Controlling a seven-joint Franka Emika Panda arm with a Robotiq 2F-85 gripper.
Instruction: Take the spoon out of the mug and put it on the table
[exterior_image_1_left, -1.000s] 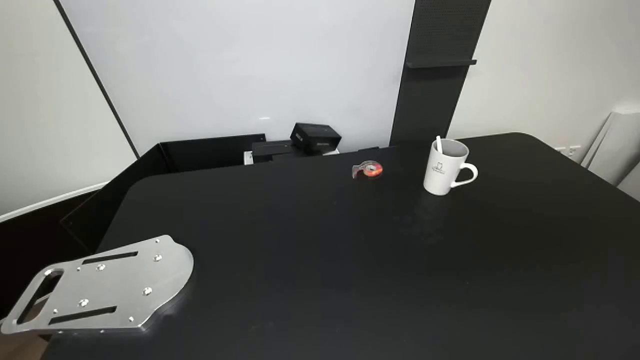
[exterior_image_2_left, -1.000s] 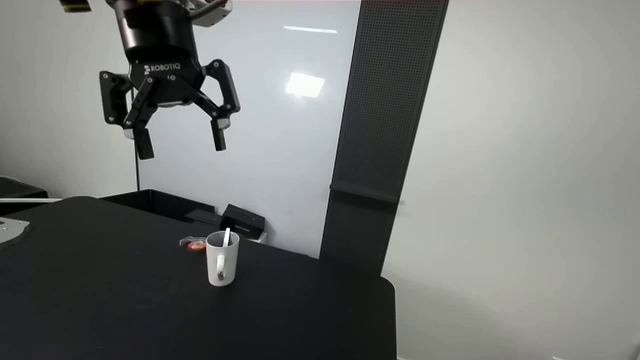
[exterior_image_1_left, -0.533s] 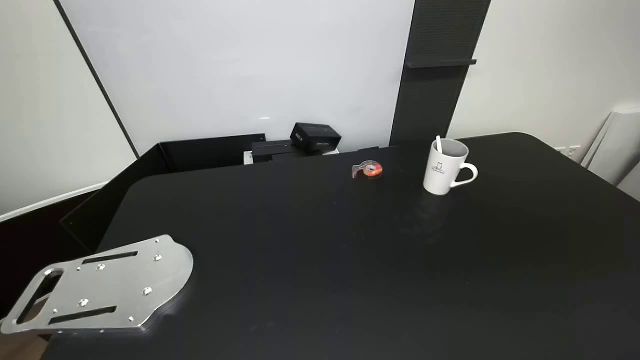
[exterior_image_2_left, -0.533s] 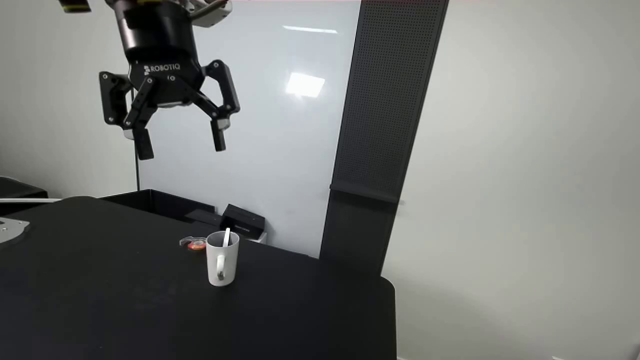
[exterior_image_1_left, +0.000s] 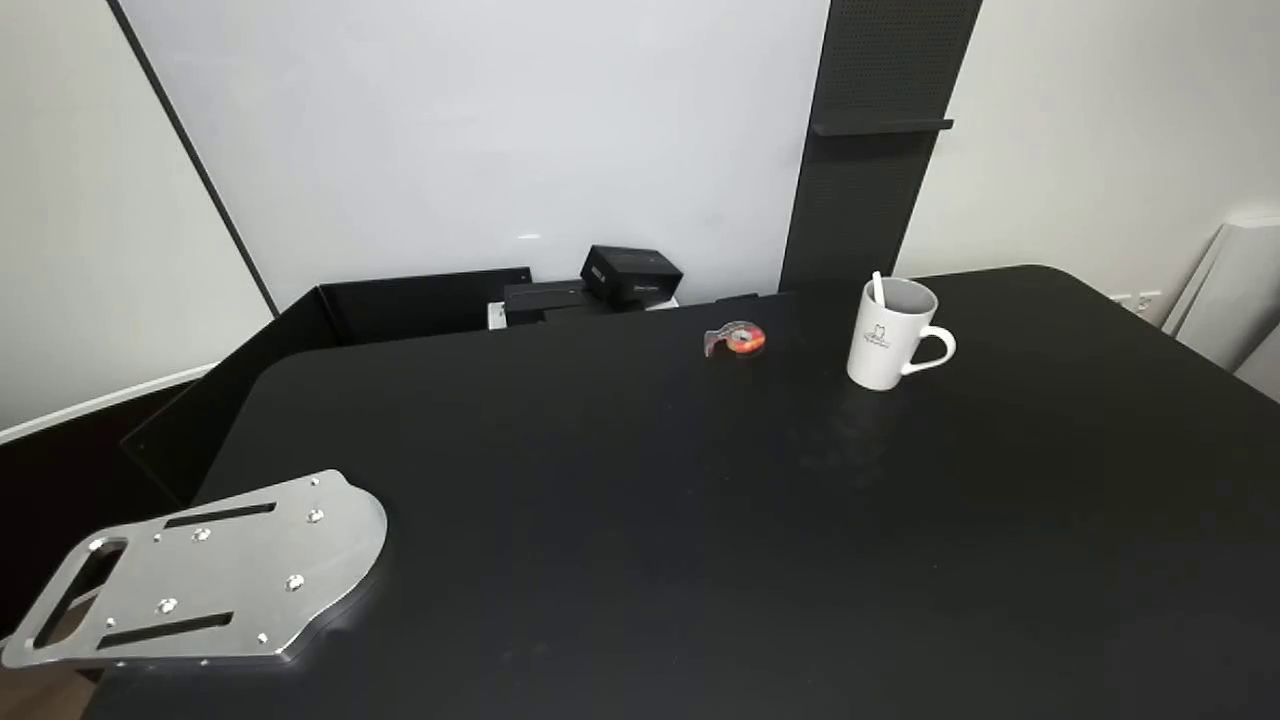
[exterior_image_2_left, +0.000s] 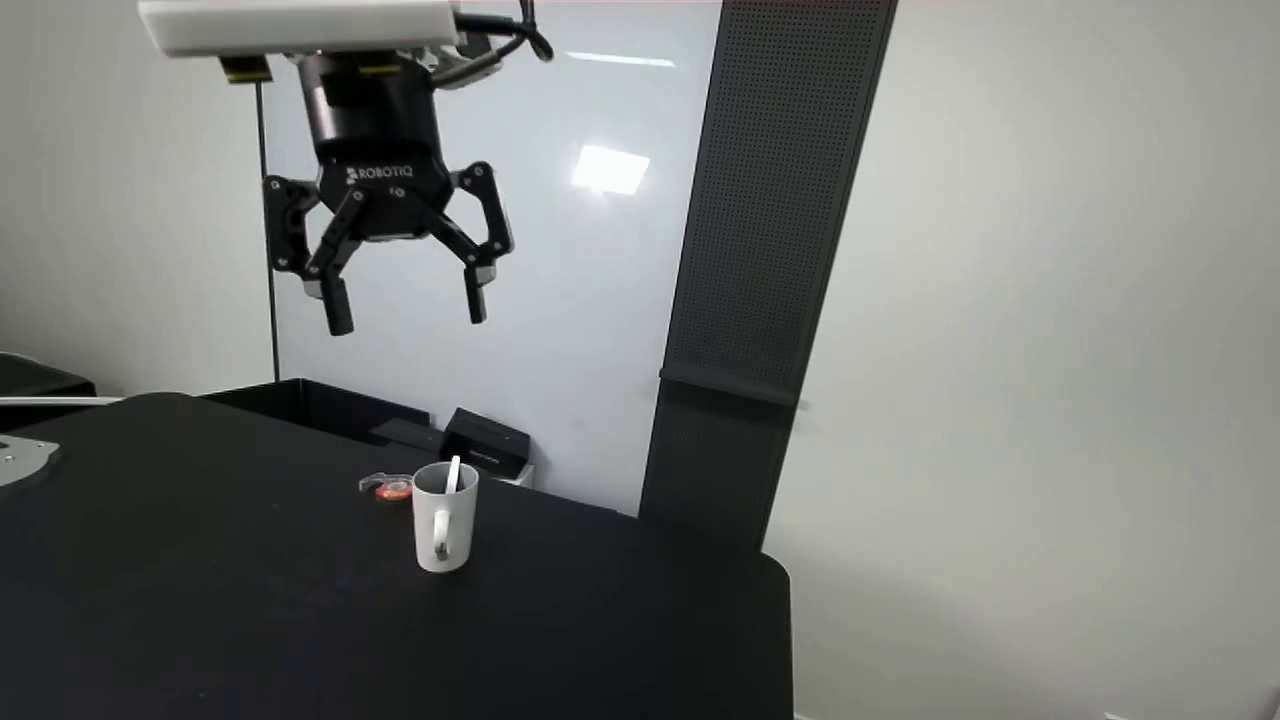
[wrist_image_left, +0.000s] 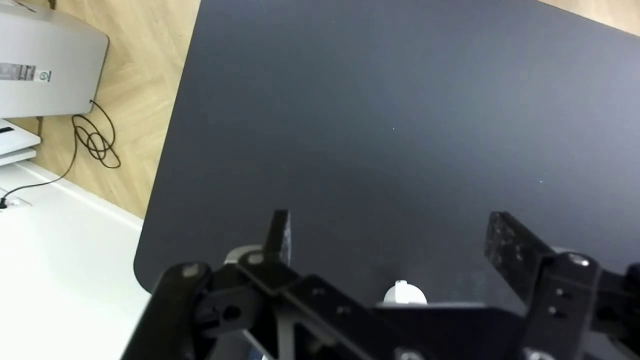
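Matte and black, the surface (exterior_image_1_left: 560, 520) fills much of an exterior view; on it the mug (exterior_image_1_left: 872, 352) stands upright with the spoon (exterior_image_1_left: 878, 289) leaning inside, one end poking out, and the tape (exterior_image_1_left: 746, 342) lies near, not touching; none of these has shifted over the last second. What has changed shows in an exterior view: the pincer (exterior_image_2_left: 408, 318) has dropped a little and come closer in line over the mug. It points down, well above the surface, fingers (exterior_image_2_left: 338, 308) spread wide with nothing between them. That suggests the approach is only starting, the grasp still to come. In the wrist view, the mug is partly hidden by the pincer's body, so more travel is probably needed before descending; whether the nub (wrist_image_left: 401, 283) at its edge is the spoon's end, I cannot tell.
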